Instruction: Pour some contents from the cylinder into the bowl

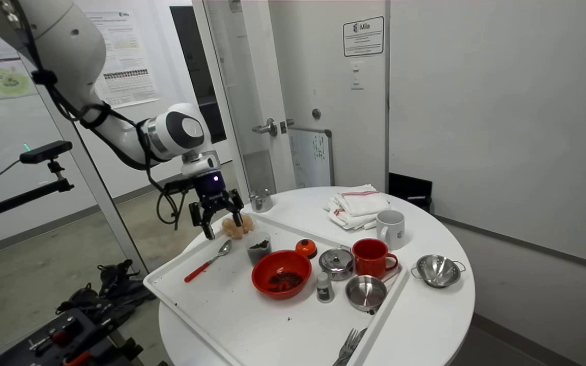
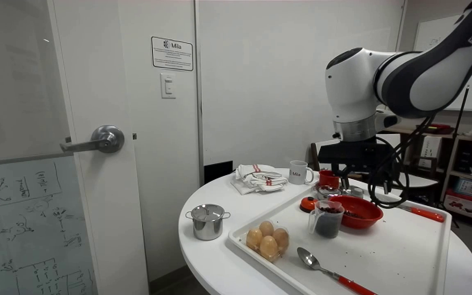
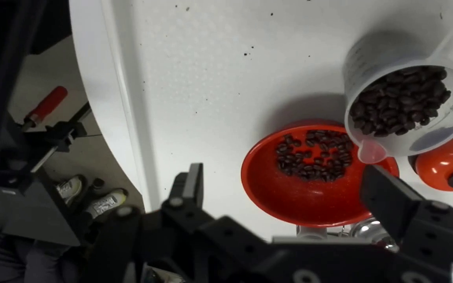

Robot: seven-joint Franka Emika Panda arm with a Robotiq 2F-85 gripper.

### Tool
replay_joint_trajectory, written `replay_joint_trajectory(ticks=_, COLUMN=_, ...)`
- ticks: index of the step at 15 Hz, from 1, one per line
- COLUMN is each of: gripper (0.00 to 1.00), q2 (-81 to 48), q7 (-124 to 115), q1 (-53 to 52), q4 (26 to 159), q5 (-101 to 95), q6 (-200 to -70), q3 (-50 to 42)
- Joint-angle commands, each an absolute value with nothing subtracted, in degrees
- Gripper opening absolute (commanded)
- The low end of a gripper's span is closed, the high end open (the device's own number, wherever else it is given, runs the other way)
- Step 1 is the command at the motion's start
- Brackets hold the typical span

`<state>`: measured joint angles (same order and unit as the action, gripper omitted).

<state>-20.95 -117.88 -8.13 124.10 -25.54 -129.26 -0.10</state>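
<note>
Blocky fingers [image 3: 192, 186] gape; translucent cylinder [image 2: 327, 226] and round bowl [image 3: 309, 202] hold beans [image 3: 399, 102].

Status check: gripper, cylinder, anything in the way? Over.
Gripper open, empty. Cylinder upright beside red bowl, dark beans in both. Orange knob-topped object close to cylinder, might crowd the grasp.

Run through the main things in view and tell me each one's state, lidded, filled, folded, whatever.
Gripper: jaws apart, holding nothing
Cylinder: upright, dark beans inside
Red bowl: upright, dark beans over part of its floor
Tray: dark specks scattered on it
Steel pot off the tray: lid on
Steel pan: uncovered
Towels: folded, stacked
Spoon: lying on the tray
Red mug: upright
Pale mug: upright
</note>
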Motion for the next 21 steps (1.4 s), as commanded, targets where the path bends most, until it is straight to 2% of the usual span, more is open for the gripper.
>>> replay_joint_trajectory(ticks=1, gripper=1.0, q2=-26.1, q7=-118.0, q1=-9.5, q4=119.2, q5=-23.8, q6=-130.2, q3=-1.1)
replay_joint_trajectory(ticks=6, gripper=1.0, q2=-29.0, q7=-121.7, q1=-12.3, q4=115.4, q5=-25.4, q6=-133.6, q3=-3.3)
replay_joint_trajectory(ticks=13, gripper=1.0, q2=-34.8, q7=-131.5, q1=-15.7, q4=108.1, q5=-24.8, q6=-129.3, q3=-5.9)
replay_joint_trajectory(ticks=21, gripper=1.0, q2=-40.5, q7=-129.8, q1=-15.3, q4=102.2, q5=-24.5, q6=-127.8, q3=-6.3)
